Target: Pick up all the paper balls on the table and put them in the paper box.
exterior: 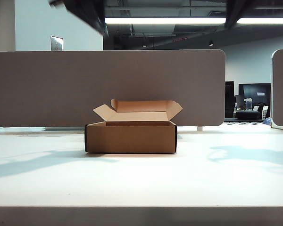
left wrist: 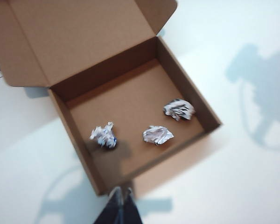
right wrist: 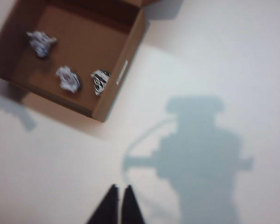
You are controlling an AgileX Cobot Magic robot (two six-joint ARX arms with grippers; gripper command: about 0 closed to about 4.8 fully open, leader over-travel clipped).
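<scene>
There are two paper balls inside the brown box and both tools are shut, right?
Not two: three paper balls lie inside the paper box, as the left wrist view shows. The left tool and right tool are both shut.

Both grippers raised, closed and empty.

Left gripper (left wrist: 122, 195) with fingertips pressed together, nothing between them, poised high above the table (left wrist: 252, 177) just outside the near wall of the paper box (left wrist: 84, 154). Right gripper (right wrist: 119, 192) likewise pinched together and empty, held high over bare table well to one side of the box. In the exterior view, only dark blurred arm segments along the top edge.
</scene>
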